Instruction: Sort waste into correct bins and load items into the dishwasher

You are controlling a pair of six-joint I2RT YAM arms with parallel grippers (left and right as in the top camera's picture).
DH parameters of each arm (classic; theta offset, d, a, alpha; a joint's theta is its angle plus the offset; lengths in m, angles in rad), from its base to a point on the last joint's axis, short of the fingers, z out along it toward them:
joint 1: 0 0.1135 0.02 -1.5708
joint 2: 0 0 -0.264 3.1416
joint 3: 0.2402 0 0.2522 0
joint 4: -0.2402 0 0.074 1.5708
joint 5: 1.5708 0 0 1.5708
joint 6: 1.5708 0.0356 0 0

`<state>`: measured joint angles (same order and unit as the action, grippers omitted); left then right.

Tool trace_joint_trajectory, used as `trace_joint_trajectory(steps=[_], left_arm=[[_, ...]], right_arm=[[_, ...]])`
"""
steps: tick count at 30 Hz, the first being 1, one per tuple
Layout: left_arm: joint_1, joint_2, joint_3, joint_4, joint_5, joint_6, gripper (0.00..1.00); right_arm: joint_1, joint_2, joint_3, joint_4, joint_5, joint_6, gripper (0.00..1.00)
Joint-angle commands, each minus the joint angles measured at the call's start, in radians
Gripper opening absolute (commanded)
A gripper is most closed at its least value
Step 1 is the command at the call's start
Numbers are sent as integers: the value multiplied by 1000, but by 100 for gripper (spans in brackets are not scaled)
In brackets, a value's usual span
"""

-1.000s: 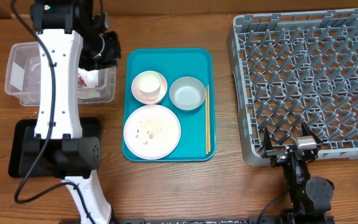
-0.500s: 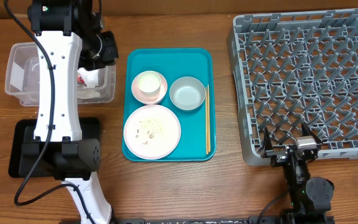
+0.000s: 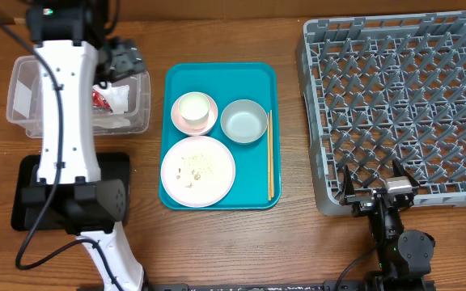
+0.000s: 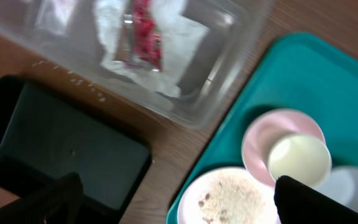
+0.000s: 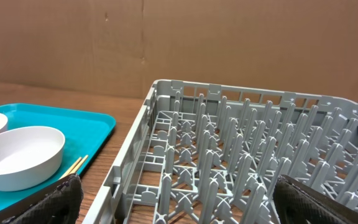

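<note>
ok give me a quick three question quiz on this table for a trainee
1. True or false: the small red wrapper lies inside the clear rectangular plastic tub.
2. The wooden chopsticks lie on the flat teal tray along its: a) left edge b) right edge c) far edge
3. What sits on the small pink dish?

Key: 1 true; 2 b; 3 the small white cup

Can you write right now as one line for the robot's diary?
left pincer open by clear tub | red wrapper and napkin in tub | right pincer open by rack | plate on teal tray
</note>
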<state>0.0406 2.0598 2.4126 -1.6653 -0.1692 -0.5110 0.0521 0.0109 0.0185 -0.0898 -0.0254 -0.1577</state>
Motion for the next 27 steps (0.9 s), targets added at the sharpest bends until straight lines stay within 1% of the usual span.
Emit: trace_joint_trajectory(steps=[1,5,9,17,20,22,23,25,27], left_arm=[[72,-10,-4,-11,-66,-148,100],[140,-10,-4,-24,-66,-140,100],[175,-10,-4,-24,-66,-140,100],[178,-10,-4,-24,-66,-140,100],[175,-10,-4,-24,-66,-140,100],[174,-10,-4,-24,-66,-140,100],[174,-10,-4,-24,-66,-140,100],[174,-10,-4,-24,-66,-140,100],[174,-10,-4,-24,-66,-140,100]], right_arm=[[-3,-8,-10,6,6,0,100],[-3,-8,-10,6,6,0,100],[-3,-8,-10,6,6,0,100],[-3,-8,-10,6,6,0,100],[-2,-8,-10,44,-9,1,100],[-2,-8,-10,104,-129,2,100],[-2,-8,-10,145,-232,17,100],[-2,-8,-10,244,-540,94,100],[-2,-8,-10,298,-805,113,100]])
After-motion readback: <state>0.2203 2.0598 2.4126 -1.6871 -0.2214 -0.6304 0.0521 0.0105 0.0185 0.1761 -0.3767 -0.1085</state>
